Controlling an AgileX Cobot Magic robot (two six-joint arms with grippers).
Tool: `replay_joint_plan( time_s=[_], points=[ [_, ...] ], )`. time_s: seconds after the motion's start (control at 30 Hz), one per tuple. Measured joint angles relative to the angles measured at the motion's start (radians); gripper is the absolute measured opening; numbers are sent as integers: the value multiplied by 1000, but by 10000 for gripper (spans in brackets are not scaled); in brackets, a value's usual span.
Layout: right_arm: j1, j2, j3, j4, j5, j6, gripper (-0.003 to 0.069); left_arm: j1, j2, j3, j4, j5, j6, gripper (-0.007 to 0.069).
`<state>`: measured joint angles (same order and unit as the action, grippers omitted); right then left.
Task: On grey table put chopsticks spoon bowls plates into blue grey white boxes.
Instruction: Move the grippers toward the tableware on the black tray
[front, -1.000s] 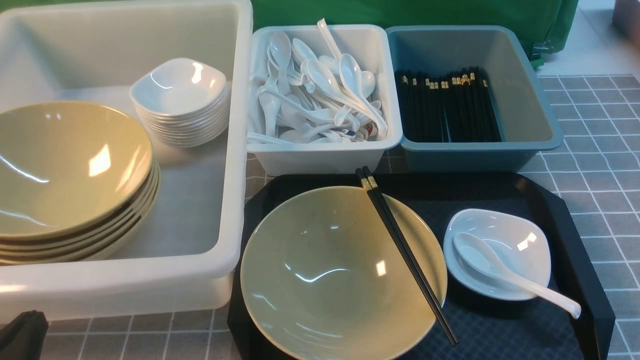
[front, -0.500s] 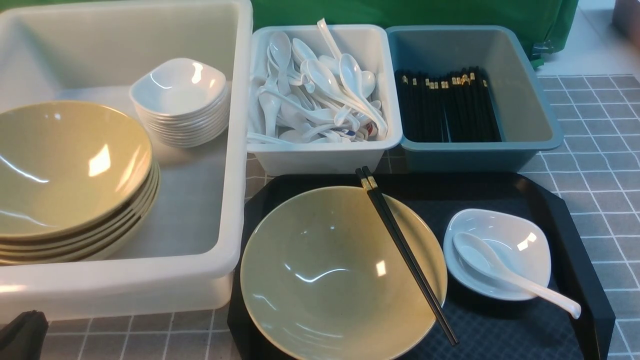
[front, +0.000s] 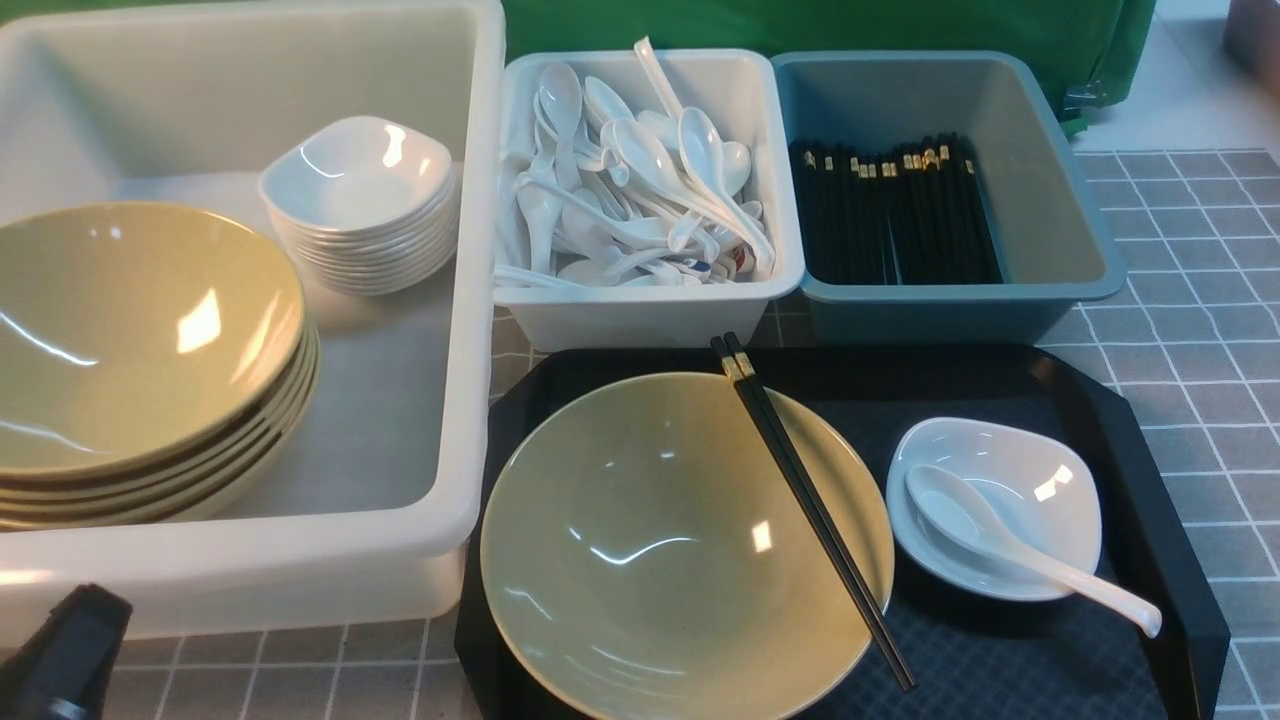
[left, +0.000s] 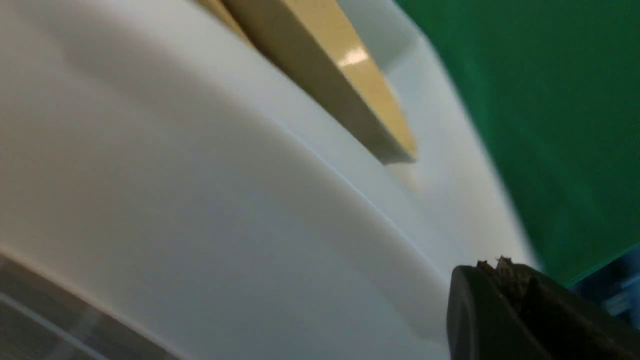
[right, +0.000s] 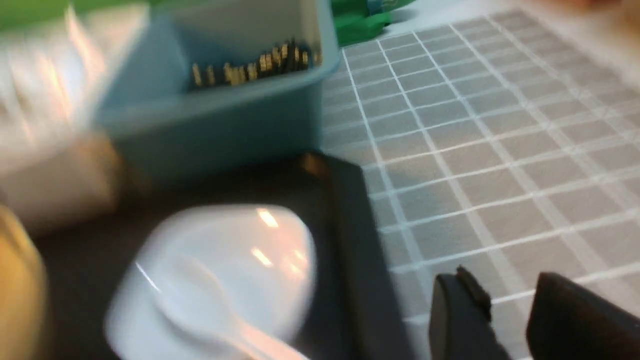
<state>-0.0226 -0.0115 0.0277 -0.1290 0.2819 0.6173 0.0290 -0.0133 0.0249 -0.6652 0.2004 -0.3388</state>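
- Left end effector (front: 72, 645), 7 o'clock of front view: has come up into frame, more of its dark body showing.
- Tip now sits higher against near wall of large white box (front: 300, 585).

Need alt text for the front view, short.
A black tray on a grey grid table holds a yellow bowl with black chopsticks laid across it and a small white dish holding a spoon. Behind, a large white tub holds stacked bowls and dishes, a small white tub more spoons, a blue-grey tub more chopsticks.
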Motion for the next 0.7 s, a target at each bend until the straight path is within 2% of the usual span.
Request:
replay_joint_plan(
  time_s=[0.03, 0.07, 0.1, 0.17, 0.23, 0.3, 0.4, 0.47, 0.57, 0.63, 0.7],
  points=[
    [0, 0, 0, 15, -10, 79, 238, 0, 0, 0, -71, -10, -42, -8],
    [0, 0, 0, 38, -33, 266, 238, 0, 0, 0, -161, -20, -70, -8],
    [0, 0, 0, 40, -39, 315, 238, 0, 0, 0, -174, -22, -76, -8],
    [0, 0, 0, 56, -53, 525, 238, 0, 0, 0, -275, -36, -90, -8],
    [0, 0, 0, 59, -50, 557, 238, 0, 0, 0, -291, -40, -90, -8],
    [0, 0, 0, 60, -45, 559, 238, 0, 0, 0, -301, -44, -90, -8],
    [0, 0, 0, 61, -40, 498, 238, -3, 0, 0, -304, -34, -76, -8],
    [1, 0, 0, 62, -38, 467, 238, -12, 0, -40, -278, 28, 29, -8],
    [21, 0, -1, 62, -86, 402, 238, -20, 0, -175, -198, 106, 287, -8],
    [51, 0, -29, 63, -89, 333, 234, -20, 16, -264, -131, 162, 410, -8],
    [87, 14, -99, 64, -58, 219, 210, -20, 85, -360, -42, 214, 476, -8]
  ],
)
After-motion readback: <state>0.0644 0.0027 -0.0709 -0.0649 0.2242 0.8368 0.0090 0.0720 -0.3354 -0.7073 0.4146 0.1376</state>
